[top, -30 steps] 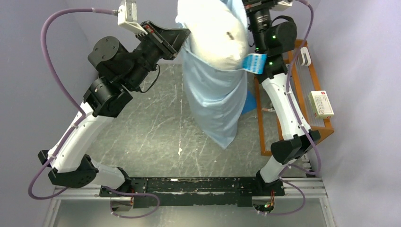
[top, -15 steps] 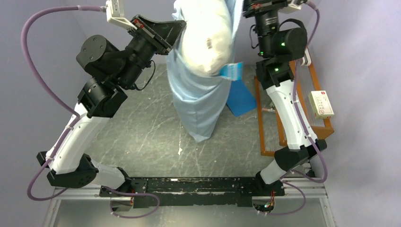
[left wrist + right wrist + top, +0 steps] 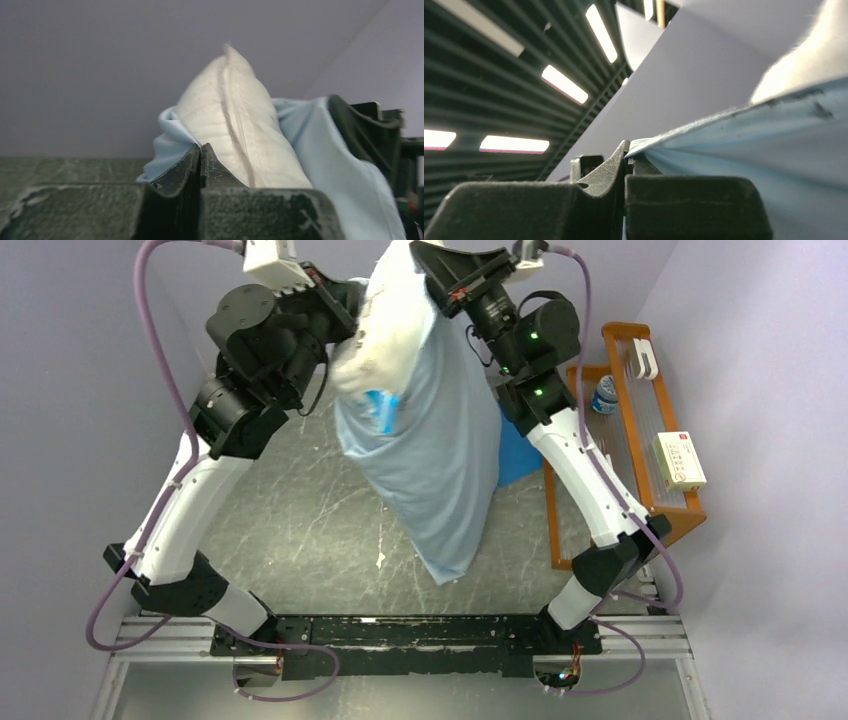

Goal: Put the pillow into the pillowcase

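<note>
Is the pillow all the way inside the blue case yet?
Partly in: one white end of the pillow pokes out past the open rim of the pillowcase.

The pillowcase [image 3: 440,460], thin, light-blue wrinkled cloth, hangs raised with its mouth uppermost at the far side. Its closed end droops to a pointed corner toward the near side, above the counter [image 3: 300,520]; whether that corner touches it cannot be told. The pillow [image 3: 385,340], plump and off-white with a seamed edge, sits mostly inside and bulges the sack. Its upper end sticks out of the mouth, with blue cloth bunched on both sides.
</note>
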Tool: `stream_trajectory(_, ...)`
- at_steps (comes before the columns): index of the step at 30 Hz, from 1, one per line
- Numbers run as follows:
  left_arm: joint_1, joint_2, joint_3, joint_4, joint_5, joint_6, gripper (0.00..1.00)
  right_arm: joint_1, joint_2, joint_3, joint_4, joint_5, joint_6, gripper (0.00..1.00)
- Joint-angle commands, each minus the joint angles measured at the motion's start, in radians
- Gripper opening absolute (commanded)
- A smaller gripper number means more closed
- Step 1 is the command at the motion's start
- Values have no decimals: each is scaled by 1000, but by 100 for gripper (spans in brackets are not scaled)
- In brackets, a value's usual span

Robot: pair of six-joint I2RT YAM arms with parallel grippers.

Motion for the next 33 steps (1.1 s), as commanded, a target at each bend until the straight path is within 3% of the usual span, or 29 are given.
stream_trajectory(1, 27, -92, 76, 67, -108, 84, 5, 56, 68, 246, 117, -164, -79, 0)
stream_trajectory(4, 28, -96, 135, 56, -135, 125, 5, 67, 188, 450, -14, -214, -117, 0)
stream_trajectory(10, 28, -142, 144, 189, -296, 340, 5, 200, 308, 373, 97, -314, -112, 0)
stream_trajectory(12, 27, -154, 153, 235, -295, 386, 5, 211, 354, 384, 168, -339, -91, 0)
stream_trajectory(15, 26, -121, 200, 197, -242, 388, 5, 212, 394, 422, 147, -362, -117, 0)
stream_trajectory(17, 27, -108, 135, 141, -161, 341, 5, 212, 352, 283, 178, -363, -143, 0)
stream_trajectory(22, 26, -123, -297, 88, 151, 128, 5, 159, 141, -259, 111, -229, -359, 0)
stream_trajectory(26, 25, -131, -555, 180, 338, 6, 5, 29, 14, -644, 181, -171, -315, 0)
stream_trajectory(33, 26, -40, -627, 215, 460, -28, 5, -68, 53, -799, 30, -238, -450, 0)
